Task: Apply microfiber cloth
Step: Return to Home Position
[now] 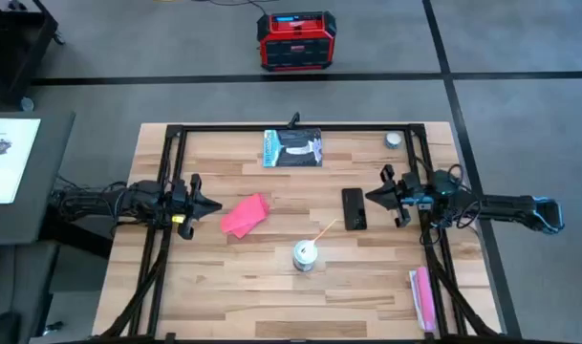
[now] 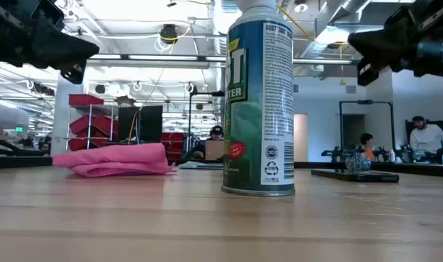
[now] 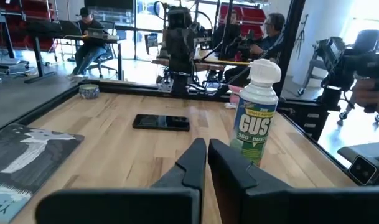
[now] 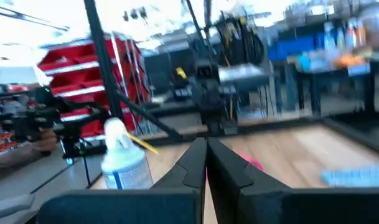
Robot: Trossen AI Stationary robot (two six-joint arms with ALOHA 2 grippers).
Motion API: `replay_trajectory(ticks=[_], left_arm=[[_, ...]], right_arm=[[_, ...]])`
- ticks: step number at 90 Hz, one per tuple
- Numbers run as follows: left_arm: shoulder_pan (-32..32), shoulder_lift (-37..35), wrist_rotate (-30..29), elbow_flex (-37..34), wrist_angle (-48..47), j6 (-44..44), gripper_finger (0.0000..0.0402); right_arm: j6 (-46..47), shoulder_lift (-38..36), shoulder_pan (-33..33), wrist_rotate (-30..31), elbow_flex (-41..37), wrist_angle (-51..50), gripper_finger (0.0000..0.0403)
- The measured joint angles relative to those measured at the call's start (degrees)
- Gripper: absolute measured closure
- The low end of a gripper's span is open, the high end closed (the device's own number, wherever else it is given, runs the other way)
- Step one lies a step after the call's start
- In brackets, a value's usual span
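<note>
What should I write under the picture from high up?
Shut and apart, the left gripper and the right gripper flank the pink cloth, spray can and phone.

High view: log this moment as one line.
left gripper: shut, empty | right gripper: shut, empty | crumpled pink-red microfiber cloth: lying free on wooden table

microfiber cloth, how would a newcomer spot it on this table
On the wooden table, look just ahead of the left gripper. The microfiber cloth lies crumpled there, bright pink; the other pink thing, a narrow oblong, sits near the right edge.
</note>
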Motion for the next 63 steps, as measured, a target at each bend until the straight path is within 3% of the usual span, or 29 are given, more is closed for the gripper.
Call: replay_trajectory(ticks=[20, 34, 63], left_arm=[[-0.02, -0.07, 0.0, 0.0, 0.08, 1.41, 0.0399], [0.0, -0.13, -0.02, 0.02, 0.66, 0.93, 0.0399], [0.0, -0.11, -2.21, 0.02, 2.92, 2.0, 0.0399]], right_arm=[[-1.69, -10.55, -1.33, 0.92, -0.02, -6.9, 0.0403], [-2.62, -19.59, -1.32, 10.29, -0.04, -21.03, 0.0403], [-1.43, -19.29, 0.28, 20.54, -0.07, -27.51, 0.0403]])
